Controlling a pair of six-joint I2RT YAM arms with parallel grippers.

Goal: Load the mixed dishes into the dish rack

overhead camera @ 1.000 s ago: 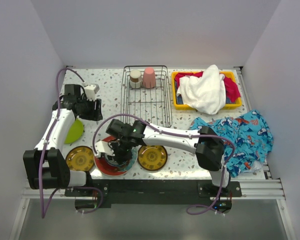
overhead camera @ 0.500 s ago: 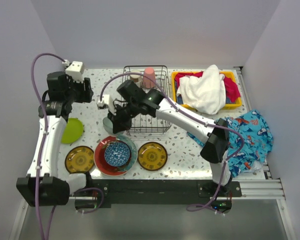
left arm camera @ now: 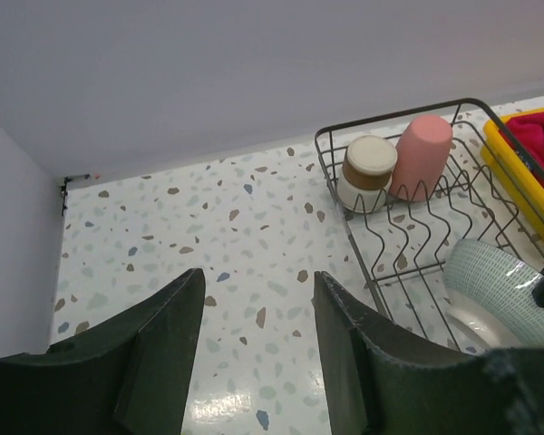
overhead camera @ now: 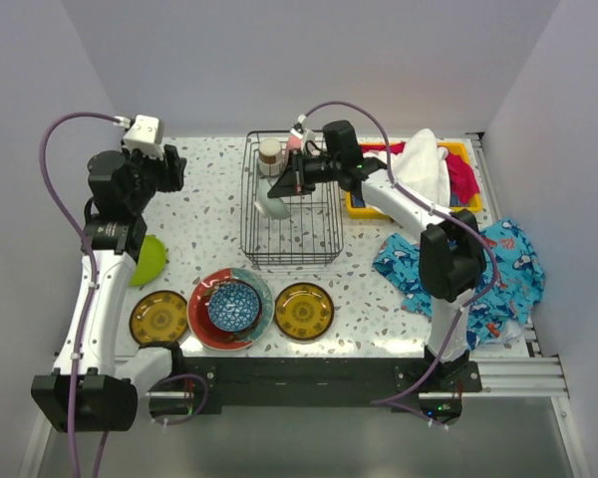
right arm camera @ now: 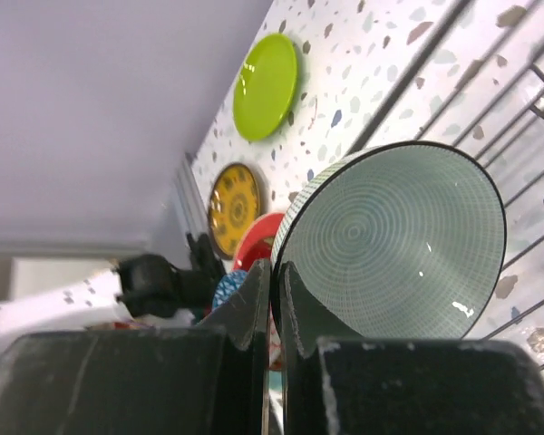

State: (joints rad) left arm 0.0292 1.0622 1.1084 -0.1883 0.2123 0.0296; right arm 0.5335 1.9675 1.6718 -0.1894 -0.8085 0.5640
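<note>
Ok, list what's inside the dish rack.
In the rack, a pink cup and a tan cup stand at the far end. The right gripper holds a pale green bowl over the middle. Its arm hides the far right corner.

Pale green bowl (overhead camera: 273, 207) tilted over dish rack (overhead camera: 291, 247); pink cup (left arm camera: 422, 156), tan cup (left arm camera: 366, 172) at far end. Patterned bowl (overhead camera: 233, 305) sits on red plate (overhead camera: 201, 322).
</note>
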